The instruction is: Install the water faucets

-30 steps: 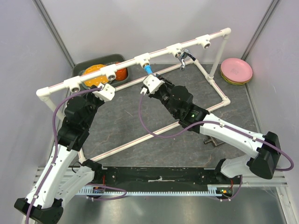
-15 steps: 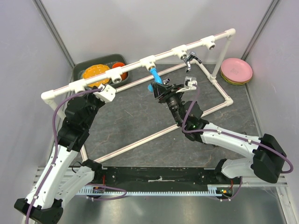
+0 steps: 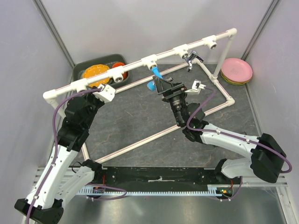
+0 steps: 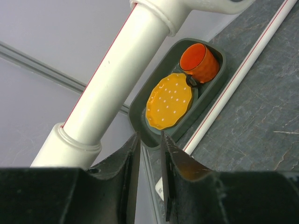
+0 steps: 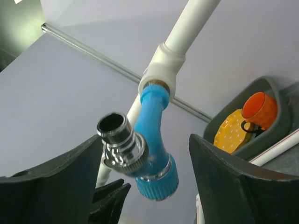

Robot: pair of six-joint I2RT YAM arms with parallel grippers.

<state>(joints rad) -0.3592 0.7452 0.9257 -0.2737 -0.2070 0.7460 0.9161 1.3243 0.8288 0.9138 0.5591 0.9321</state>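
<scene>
The blue water faucet [image 3: 155, 73] hangs from a white tee socket [image 3: 149, 59] on the top rail of the pipe frame, its orange thread in the socket [image 5: 161, 67]. In the right wrist view the blue faucet [image 5: 154, 126] and its chrome spout [image 5: 117, 137] stand between the fingers of my right gripper [image 5: 145, 140], which is open, with a gap on each side. Seen from above, my right gripper [image 3: 169, 86] is just below and right of the faucet. The chrome faucet [image 3: 190, 58] hangs from the neighbouring socket to the right. My left gripper [image 4: 149, 140] sits under the rail [image 4: 117, 70], jaws a narrow gap apart, holding nothing.
A dark green tray [image 3: 79, 68] at the back left holds a yellow plate [image 3: 96, 72] and an orange cup [image 4: 198, 60]. Pink plates [image 3: 236, 70] are stacked at the back right. The frame's base pipes [image 3: 140, 140] lie across the dark mat.
My right wrist turned while shut on the blue faucet, then the jaws opened and let it go. The top rail shifted slightly to the right. The left arm stayed put.
</scene>
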